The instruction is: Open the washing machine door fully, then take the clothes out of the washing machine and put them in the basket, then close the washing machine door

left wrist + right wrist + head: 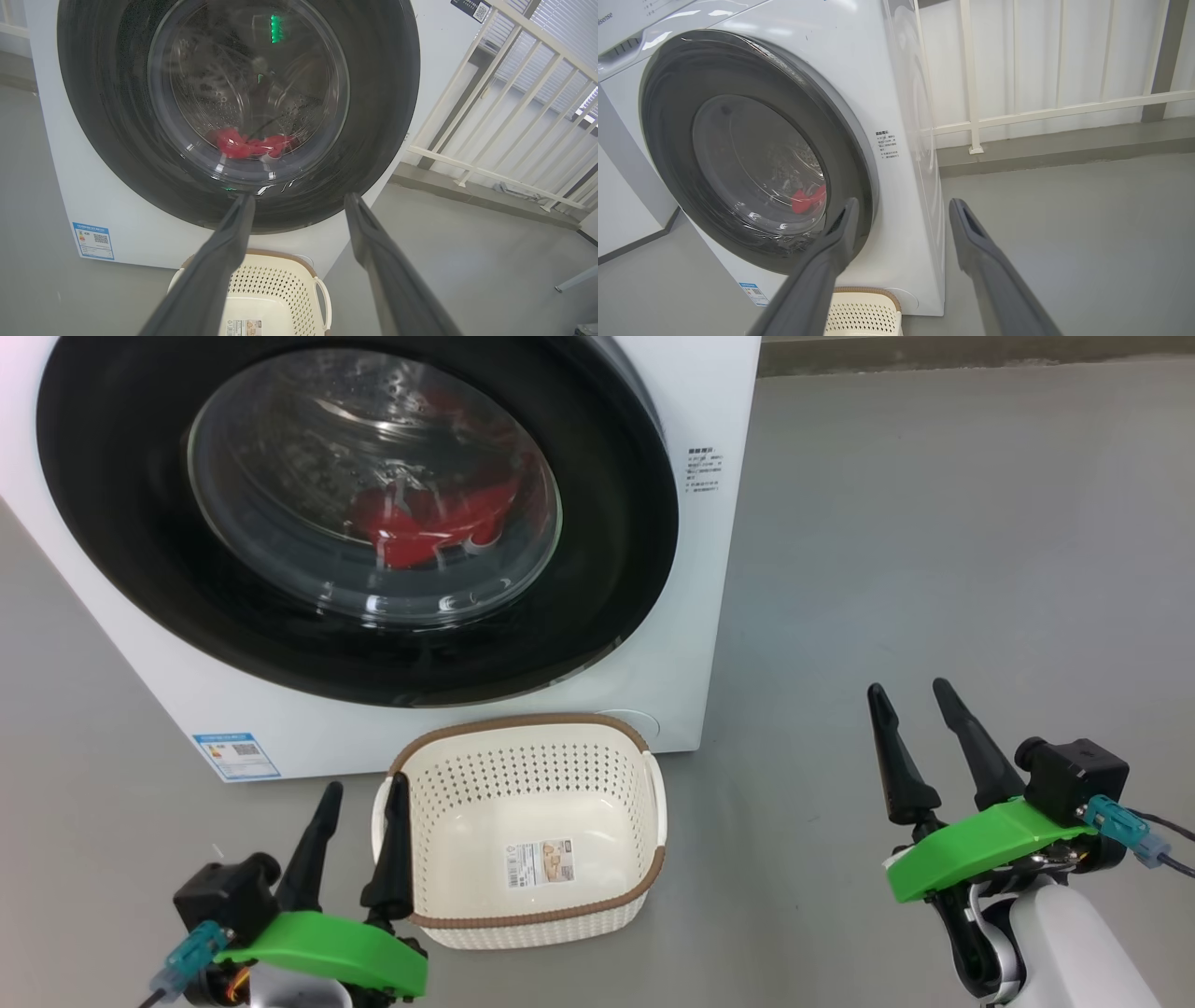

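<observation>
The white washing machine (709,392) stands ahead with its round black-rimmed door (121,551) shut against its front. Red clothes (425,523) lie in the drum behind the glass, also seen as clothes (250,142) and clothes (809,200) in the wrist views. The cream basket (644,887) sits on the floor right before the machine, holding nothing but its sticker. My left gripper (364,784) is open at the basket's left rim. My right gripper (910,689) is open, low at the right, well clear of the machine. Both pairs of fingers hold nothing.
Grey floor (934,569) spreads to the right of the machine. A white railing (490,116) stands beyond the machine's right side along a raised kerb (1064,149). A blue label (235,756) marks the machine's lower left front.
</observation>
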You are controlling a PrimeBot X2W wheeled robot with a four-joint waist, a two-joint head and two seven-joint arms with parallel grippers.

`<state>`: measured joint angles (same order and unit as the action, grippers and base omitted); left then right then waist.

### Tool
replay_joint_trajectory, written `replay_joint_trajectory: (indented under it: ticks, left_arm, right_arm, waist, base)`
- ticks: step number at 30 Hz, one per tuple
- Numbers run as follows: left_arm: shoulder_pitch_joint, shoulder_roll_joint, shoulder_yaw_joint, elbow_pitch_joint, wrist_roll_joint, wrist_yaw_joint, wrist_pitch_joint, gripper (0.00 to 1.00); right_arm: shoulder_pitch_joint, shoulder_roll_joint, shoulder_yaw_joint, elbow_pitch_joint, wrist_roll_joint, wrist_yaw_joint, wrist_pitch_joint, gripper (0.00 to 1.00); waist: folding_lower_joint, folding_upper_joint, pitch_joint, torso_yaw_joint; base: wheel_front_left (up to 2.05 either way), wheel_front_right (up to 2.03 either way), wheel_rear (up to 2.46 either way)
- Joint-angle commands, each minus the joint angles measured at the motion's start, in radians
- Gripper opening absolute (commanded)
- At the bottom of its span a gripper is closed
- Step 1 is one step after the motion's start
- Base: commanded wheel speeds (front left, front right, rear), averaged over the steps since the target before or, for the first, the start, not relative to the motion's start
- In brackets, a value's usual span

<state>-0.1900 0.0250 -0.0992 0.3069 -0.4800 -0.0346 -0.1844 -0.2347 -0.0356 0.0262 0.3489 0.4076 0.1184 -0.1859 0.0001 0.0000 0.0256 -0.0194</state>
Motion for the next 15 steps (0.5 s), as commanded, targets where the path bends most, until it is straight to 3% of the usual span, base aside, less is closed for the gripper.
replay_joint_trajectory:
  ticks: [1, 15]
  left_arm:
    - [-0.051, 0.020, 0.020, -0.035, 0.042, 0.004, -0.018, 1.00]
    - [-0.066, 0.024, 0.002, -0.055, 0.186, 0.008, -0.059, 1.00]
  right_arm:
    - [-0.057, -0.009, 0.023, -0.027, -0.043, 0.010, -0.016, 1.00]
    - [-0.075, -0.013, 0.023, -0.042, -0.207, 0.012, -0.057, 1.00]
  waist:
    - [0.0000, 0.0000, -0.002, 0.001]
    - [0.0000, 0.0000, -0.004, 0.002]
  base:
    - [0.00, 0.00, 0.00]
    - [0.00, 0.00, 0.00]
